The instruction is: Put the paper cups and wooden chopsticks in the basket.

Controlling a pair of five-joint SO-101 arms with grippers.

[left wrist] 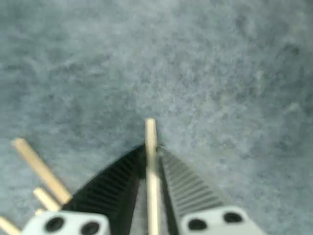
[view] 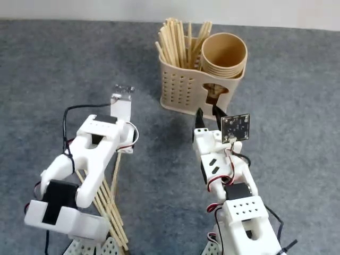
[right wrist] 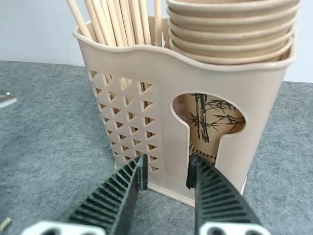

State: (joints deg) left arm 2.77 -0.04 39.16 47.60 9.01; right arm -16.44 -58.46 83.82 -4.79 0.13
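Left wrist view: left gripper (left wrist: 151, 147) clamps one chopstick (left wrist: 150, 131); about four loose chopsticks (left wrist: 41, 169) lie beside it; right gripper (right wrist: 166, 172), slightly parted, empty, faces the basket (right wrist: 142, 98) holding roughly five stacked paper cups (right wrist: 230, 29) and a chopstick bundle (right wrist: 117, 19).

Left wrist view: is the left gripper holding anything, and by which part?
Yes, one wooden chopstick, pinched near its end, so the tip pokes just past the left gripper. The right gripper is open and holds nothing.

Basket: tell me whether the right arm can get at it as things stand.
Probably yes. The right end effector hangs open, facing the basket at its front wall, and nothing stands between them.
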